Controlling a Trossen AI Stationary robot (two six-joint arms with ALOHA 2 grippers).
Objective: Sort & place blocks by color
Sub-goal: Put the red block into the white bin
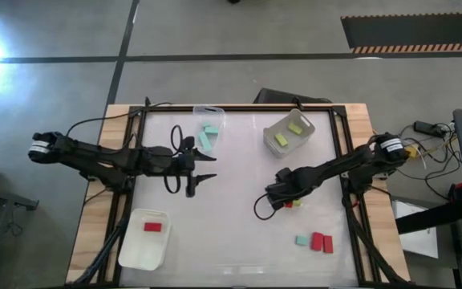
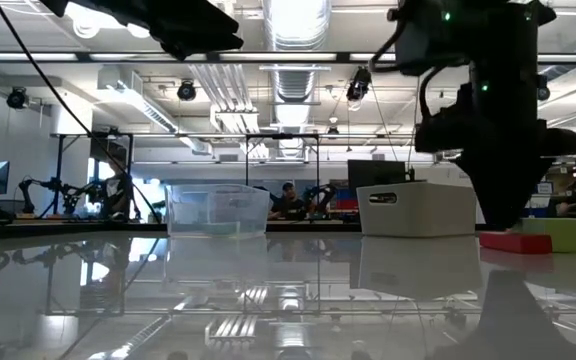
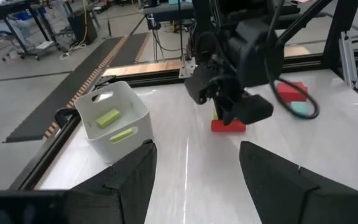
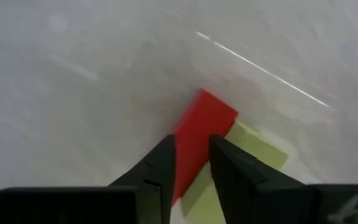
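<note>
A red block (image 4: pixel 197 127) lies flat on the white table beside a yellow-green block (image 4: pixel 257 149). My right gripper (image 4: pixel 191 167) points down right over the red block, its fingers a narrow gap apart; it also shows in the high view (image 1: pixel 283 199). My left gripper (image 1: pixel 205 167) waits open at the table's left middle, holding nothing. A teal block (image 1: pixel 301 240) and two red blocks (image 1: pixel 322 242) lie toward the near right. My right gripper comes at the red block from above, pointing down, its fingertips (image 4: pixel 161 163) over the block's top face (image 4: pixel 191 146). The block lies flat on the table. Whether the fingertips touch it, I cannot tell.
A clear tray (image 1: pixel 209 117) with teal blocks stands at the far left. A white tray (image 1: pixel 289 132) with yellow-green blocks is at the far right, and another white tray (image 1: pixel 145 241) with one red block is at the near left. The table's middle is bare.
</note>
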